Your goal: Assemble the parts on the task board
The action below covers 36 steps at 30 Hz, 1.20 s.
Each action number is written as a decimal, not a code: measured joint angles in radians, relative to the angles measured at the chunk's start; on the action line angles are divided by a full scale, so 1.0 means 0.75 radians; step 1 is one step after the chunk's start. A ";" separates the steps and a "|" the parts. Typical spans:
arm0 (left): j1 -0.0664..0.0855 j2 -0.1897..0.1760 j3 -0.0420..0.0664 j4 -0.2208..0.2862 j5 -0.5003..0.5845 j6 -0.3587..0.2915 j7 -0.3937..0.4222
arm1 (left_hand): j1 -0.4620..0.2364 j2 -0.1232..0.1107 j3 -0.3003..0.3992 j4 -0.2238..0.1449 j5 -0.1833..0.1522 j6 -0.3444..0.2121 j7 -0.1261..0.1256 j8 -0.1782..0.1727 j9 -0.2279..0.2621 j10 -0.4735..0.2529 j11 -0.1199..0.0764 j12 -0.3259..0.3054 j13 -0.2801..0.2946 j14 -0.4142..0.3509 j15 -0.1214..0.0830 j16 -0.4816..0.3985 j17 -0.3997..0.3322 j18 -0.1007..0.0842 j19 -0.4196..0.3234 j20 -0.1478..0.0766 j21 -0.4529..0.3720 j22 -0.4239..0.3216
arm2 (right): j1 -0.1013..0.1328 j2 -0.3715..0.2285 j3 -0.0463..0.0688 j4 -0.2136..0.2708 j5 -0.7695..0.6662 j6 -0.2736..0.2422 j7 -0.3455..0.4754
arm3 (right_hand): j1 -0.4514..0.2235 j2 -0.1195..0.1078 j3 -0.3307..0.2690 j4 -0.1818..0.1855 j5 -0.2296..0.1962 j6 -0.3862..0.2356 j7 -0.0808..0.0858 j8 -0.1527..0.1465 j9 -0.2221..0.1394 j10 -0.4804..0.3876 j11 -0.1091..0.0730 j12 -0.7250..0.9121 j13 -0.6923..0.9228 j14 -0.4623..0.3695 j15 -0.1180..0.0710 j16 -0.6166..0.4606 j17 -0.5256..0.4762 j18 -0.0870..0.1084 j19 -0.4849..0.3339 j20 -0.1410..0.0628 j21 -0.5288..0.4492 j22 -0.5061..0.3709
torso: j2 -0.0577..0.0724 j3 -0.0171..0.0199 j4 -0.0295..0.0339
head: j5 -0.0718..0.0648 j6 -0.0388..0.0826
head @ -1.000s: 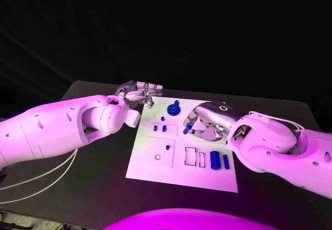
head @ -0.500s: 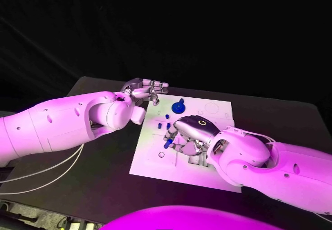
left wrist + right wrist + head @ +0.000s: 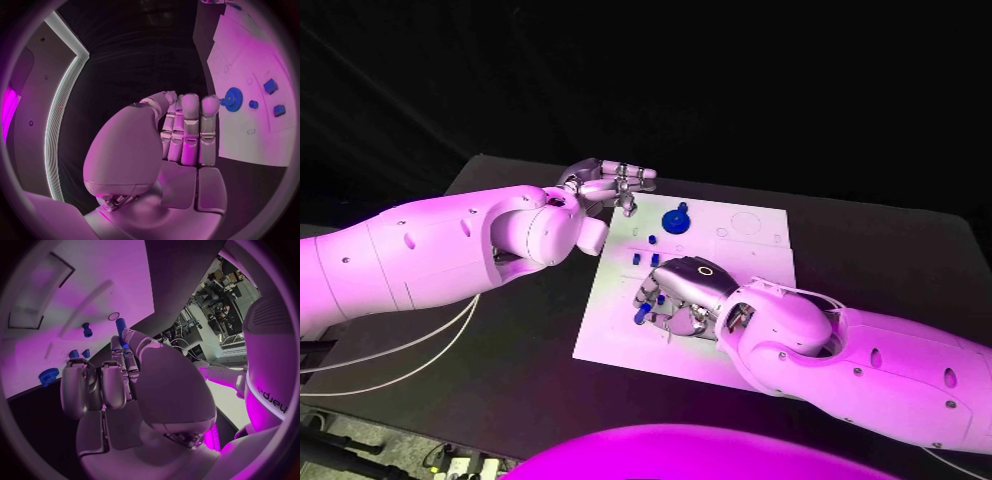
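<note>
1. The left hand hovers as before at the far left corner of the white rectangular task board, fingers curled together on nothing.
2. The right hand has swept leftward across the board, pinching a small blue cylindrical peg above a round hole; insertion looks imminent.
3. No readable writing on the board.

A black table spreads under everything, its far edge meeting a dark backdrop. 2 pale cables curve across the table's surface near its left side and run off toward the picture's left edge.
</note>
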 measured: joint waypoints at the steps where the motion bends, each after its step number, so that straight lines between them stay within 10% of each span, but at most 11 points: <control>1: 0.000 0.000 0.000 0.000 0.000 0.000 0.000 | 0.000 0.000 0.000 0.000 0.000 0.000 0.000 0.000 0.000 0.000 0.000 0.000 0.001 0.000 0.000 0.000 0.000 0.000 0.000 0.000 0.000 0.000 | -0.003 0.004 0.000 -0.003 -0.002 0.001 -0.002 | 0.000 0.000 0.003 -0.003 0.000 0.000 0.000 0.000 0.000 0.000 0.000 0.000 0.000 0.000 0.000 0.000 -0.001 0.000 0.000 0.000 0.000 0.000 | 0.000 0.0000 -0.0003 | 0.000 -0.001; 36: 0.000 -0.002 0.000 0.000 0.003 0.007 -0.003 | 0.000 0.000 0.000 0.000 0.000 0.000 0.000 0.000 0.000 0.000 0.000 0.000 0.000 0.000 0.000 0.000 0.000 0.000 0.000 0.000 0.000 0.000 | -0.023 0.052 -0.003 -0.047 -0.126 0.034 -0.098 | -0.027 -0.008 0.011 -0.003 0.008 -0.002 0.003 0.003 0.001 0.037 -0.022 -0.007 0.000 0.000 0.000 0.000 -0.005 0.000 0.000 0.000 0.005 0.001 | -0.001 -0.0008 0.0006 | -0.002 -0.007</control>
